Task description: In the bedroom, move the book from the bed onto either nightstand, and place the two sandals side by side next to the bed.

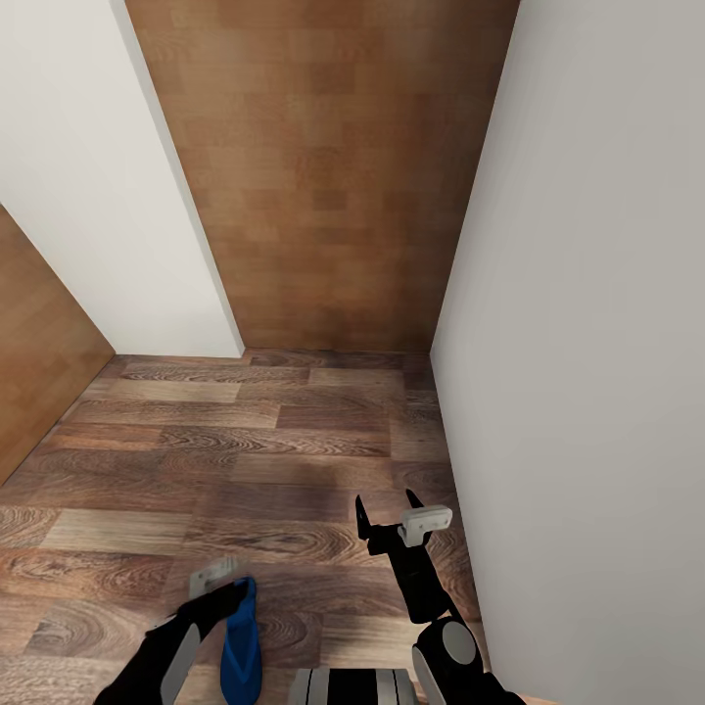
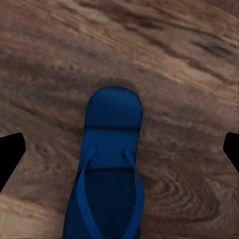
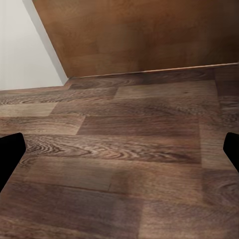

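Right now, one bright blue sandal [image 1: 239, 651] lies below our open left gripper [image 1: 223, 586] near the lower edge of the head view, flat on the wooden floor [image 1: 245, 460]. Through the left wrist view the sandal [image 2: 107, 169] runs straight out along the line of the fingers, its thin blue straps facing the camera and its rounded end farthest away, with a soft shadow on the planks beside it, and we judge it is resting on the floor and not lifted clear of it. The dark fingertips [image 2: 10, 154] sit at the outer edges of that picture, well apart from the sandal's sides, so the jaws do not grip it. Our right gripper [image 1: 390, 507] reaches forward and low, its two black fingers spread with nothing between them, above bare planks. Ahead of us stands a brown wooden panel [image 1: 333, 166] between two white walls [image 1: 587, 294], like a narrow passage or corner. We judge the task is only partly under way: one sandal is on the floor and not in hand, and the second sandal and the book remain to be handled.
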Motion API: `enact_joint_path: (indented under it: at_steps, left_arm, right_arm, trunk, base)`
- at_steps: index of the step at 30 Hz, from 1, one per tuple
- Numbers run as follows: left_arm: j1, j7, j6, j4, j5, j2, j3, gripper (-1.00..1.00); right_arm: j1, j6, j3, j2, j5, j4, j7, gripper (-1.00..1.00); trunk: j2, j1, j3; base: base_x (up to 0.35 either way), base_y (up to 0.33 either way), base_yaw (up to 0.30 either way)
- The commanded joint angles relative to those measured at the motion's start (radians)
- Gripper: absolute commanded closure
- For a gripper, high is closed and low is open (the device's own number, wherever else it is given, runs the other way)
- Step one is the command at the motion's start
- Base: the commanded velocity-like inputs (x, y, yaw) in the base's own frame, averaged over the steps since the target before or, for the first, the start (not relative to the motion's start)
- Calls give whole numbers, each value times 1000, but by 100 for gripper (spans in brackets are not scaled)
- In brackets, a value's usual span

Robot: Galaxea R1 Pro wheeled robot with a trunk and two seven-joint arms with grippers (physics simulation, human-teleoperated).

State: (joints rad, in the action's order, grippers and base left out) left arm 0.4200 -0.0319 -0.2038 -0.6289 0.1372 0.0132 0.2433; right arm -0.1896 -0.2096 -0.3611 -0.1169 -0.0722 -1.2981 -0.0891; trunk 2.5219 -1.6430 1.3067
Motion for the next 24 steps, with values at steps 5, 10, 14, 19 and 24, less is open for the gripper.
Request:
enact_joint_path:
  at_steps: [5,10,14,19,24]
  left_arm:
    - [0,-3,-3,16,9,0,4,-100]
    - [0,-3,-3,19,9,0,4,-100]
    - [0,-3,-3,22,1,2,3,-100]
    - [0,-2,-4,49,-64,5,2,-100]
    - [0,-2,-7,61,-100,5,2,-100]
  right_arm:
    - [-1,-4,-2,1,-8,0,-4,-100]
    - [-1,-4,-2,1,-8,0,-4,-100]
    - [-1,-4,-2,1,-8,-2,-4,-100]
    - [-1,-4,-2,2,-8,-3,-4,-100]
    - [-1,-4,-2,2,-8,-3,-4,-100]
  trunk:
    - [0,0,1]
    - [0,0,1]
    - [0,0,1]
    - [0,0,1]
    - [0,0,1]
  base:
    - [0,0,0]
    - [0,0,0]
    - [0,0,0]
    - [0,0,0]
    - [0,0,0]
